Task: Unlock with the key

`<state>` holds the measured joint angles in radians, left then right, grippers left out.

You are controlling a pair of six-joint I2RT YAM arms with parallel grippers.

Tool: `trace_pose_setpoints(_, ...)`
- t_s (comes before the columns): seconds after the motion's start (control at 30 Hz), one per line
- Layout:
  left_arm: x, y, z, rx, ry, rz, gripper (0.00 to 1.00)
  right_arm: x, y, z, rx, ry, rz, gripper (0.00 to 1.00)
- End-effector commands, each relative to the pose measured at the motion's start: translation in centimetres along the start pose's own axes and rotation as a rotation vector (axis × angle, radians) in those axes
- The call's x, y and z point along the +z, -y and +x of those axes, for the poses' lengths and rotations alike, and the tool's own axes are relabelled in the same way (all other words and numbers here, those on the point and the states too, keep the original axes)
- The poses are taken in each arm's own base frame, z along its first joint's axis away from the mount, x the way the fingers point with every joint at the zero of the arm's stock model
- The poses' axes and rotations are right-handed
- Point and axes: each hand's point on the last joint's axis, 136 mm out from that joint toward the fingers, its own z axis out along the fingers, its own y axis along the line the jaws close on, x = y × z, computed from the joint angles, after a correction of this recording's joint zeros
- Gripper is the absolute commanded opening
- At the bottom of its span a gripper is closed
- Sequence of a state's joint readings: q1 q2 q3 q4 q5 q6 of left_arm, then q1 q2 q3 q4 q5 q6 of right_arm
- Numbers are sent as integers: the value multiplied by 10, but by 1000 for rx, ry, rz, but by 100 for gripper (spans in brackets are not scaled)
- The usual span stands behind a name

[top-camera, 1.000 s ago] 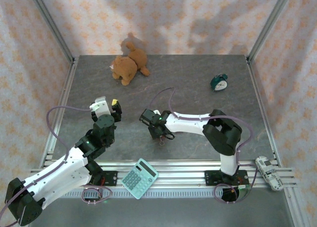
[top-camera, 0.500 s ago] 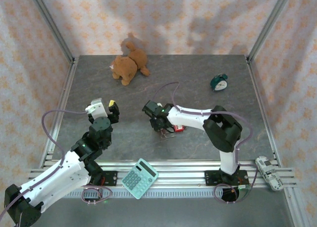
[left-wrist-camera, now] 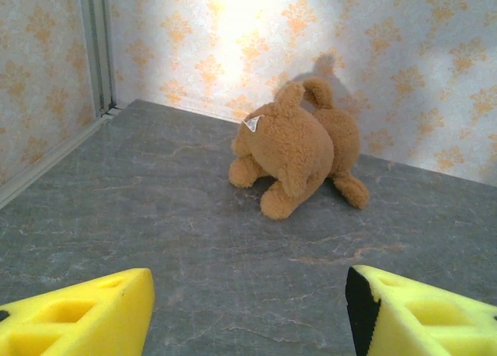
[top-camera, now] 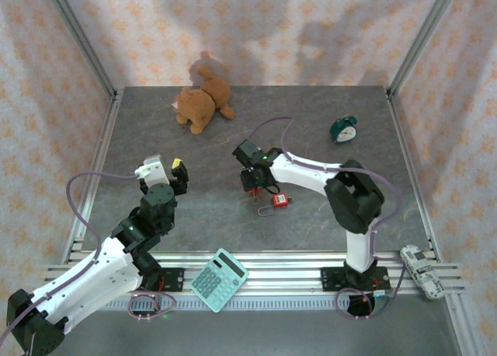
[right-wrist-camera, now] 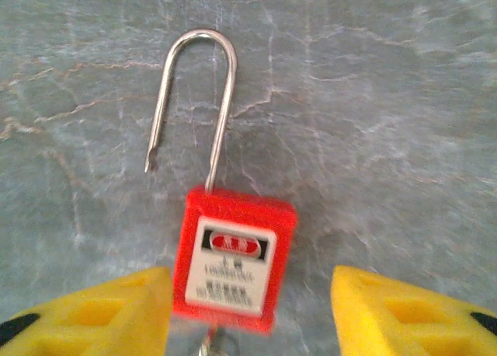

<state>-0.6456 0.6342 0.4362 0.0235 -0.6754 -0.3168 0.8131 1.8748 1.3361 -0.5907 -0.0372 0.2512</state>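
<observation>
Two yellow fingers of the right gripper stand apart either side of the red padlock, lower centre. Its shackle looks sprung, so lift off straight.

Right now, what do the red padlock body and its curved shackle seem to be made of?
Red rectangular padlock body: probably plastic with a matte to satin finish, judging by its uniform colour and soft rounded edges. Curved silver shackle: likely polished steel, given its bright reflective streaks.
</observation>
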Motion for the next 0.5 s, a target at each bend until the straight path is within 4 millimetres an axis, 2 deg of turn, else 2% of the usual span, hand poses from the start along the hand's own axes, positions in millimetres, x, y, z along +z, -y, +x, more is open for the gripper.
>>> trace_pose_setpoints(0.0,-1,-1,4,-18,-17,12,67,-41,20,-4,-21,78,51,58)
trace_pose_setpoints(0.1,-2,0,8,-28,-32,25,67,-45,40,18,-44,53,113,60)
trace_pose_setpoints(0.2,-4,0,11,-43,-42,41,67,-44,54,47,-63,-2,133,62)
trace_pose_setpoints(0.33,-5,2,17,-45,-58,64,67,-39,57,83,-90,-76,133,66)
trace_pose_setpoints(0.47,-4,4,21,-31,-71,71,66,-28,59,97,-137,-113,188,71)
